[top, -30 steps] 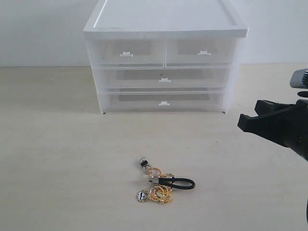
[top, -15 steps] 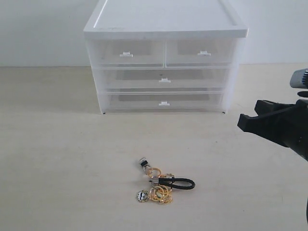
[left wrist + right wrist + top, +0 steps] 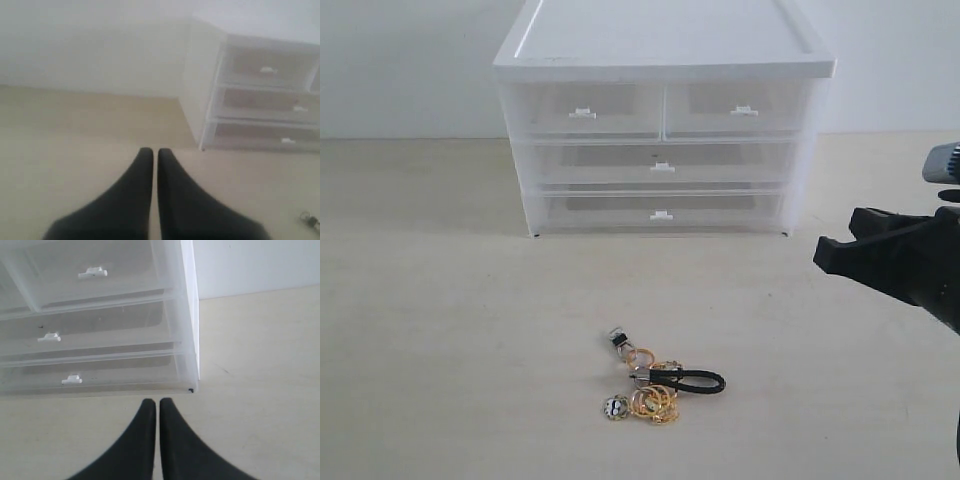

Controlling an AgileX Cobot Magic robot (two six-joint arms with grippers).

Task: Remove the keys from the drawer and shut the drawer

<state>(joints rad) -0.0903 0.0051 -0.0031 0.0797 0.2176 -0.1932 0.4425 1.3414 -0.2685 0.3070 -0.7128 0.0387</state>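
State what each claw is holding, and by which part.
Nothing is held. The left claw and the right claw are both shut and empty. The keys lie loose on the table, apart from both.

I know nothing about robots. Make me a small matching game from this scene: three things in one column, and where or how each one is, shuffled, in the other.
Things:
1. keys
2. upper wide drawer
3. right gripper

States:
A. pushed in, closed in the cabinet
B. fingers together, holding nothing
C. lying loose on the table, in front of the cabinet

Pairs: 1-C, 2-A, 3-B
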